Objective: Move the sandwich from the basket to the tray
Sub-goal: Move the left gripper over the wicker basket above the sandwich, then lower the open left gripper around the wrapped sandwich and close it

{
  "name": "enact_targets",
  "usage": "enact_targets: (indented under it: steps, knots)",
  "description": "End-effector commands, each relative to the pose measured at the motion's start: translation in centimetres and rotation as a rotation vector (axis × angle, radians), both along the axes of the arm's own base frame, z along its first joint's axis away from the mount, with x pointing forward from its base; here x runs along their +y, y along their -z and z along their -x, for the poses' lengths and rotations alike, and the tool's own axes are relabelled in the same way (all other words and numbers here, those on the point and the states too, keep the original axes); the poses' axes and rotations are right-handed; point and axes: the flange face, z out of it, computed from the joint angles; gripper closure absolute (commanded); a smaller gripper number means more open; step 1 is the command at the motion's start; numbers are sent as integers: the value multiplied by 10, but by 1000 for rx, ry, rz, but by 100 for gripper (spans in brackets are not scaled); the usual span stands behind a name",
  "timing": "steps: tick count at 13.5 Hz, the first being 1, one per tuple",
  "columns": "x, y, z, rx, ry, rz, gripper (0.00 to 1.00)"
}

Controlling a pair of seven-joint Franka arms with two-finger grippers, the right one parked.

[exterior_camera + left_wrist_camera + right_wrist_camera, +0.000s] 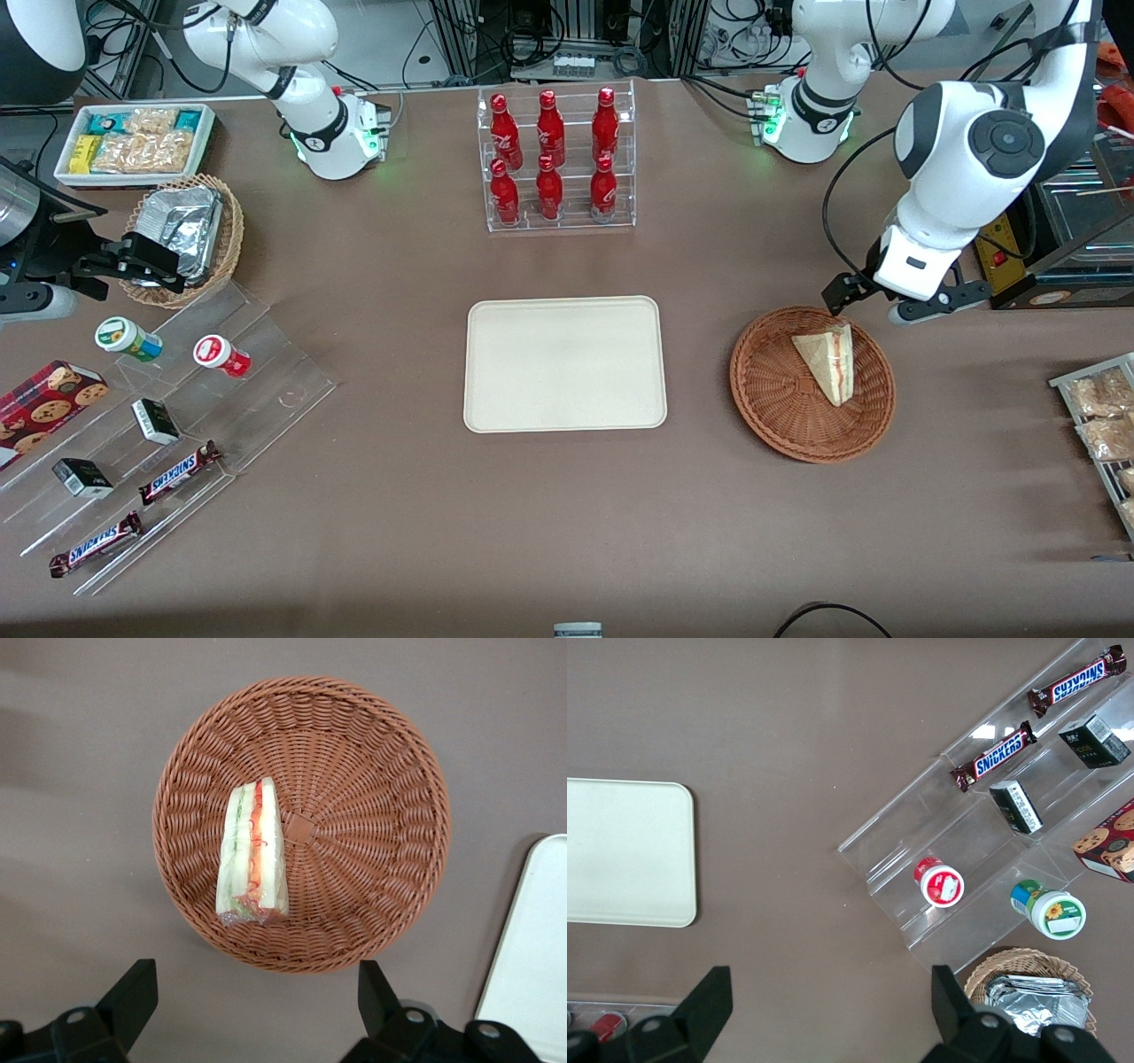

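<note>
The sandwich (828, 359) (254, 855), a wrapped white-bread wedge with red and green filling, lies in the reddish-brown wicker basket (780, 408) (372, 842), off its centre. My left gripper (899, 301) (255, 1001) hovers over the basket. It is open, with nothing between its fingers. The cream tray (564, 363) (532, 948) lies flat mid-table beside the basket, toward the parked arm's end, with nothing on it.
A clear rack of red bottles (556, 159) stands farther from the camera than the tray. A stepped acrylic stand (177, 416) with snacks, a tan foil-pack basket (190, 235) and a white snack bin (133, 142) fill the parked arm's end. A wire rack (1099, 416) of packets sits near the working arm.
</note>
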Motion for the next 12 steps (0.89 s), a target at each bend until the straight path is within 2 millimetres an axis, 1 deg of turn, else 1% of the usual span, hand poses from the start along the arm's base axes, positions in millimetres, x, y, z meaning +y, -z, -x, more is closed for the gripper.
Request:
enact_targets:
  steps: [1, 2, 3, 5, 6, 9, 12]
  knots:
    - [5, 22, 1, 9, -30, 13, 0]
    - [6, 28, 0, 17, -33, 13, 0]
    - [12, 33, -1, 23, -48, 16, 0]
    - [14, 48, -4, 42, -61, 15, 0]
    - [17, 56, -6, 42, -67, 17, 0]
    - [27, 75, -11, 37, -91, 24, 0]
    - [27, 96, -15, 33, -97, 33, 0]
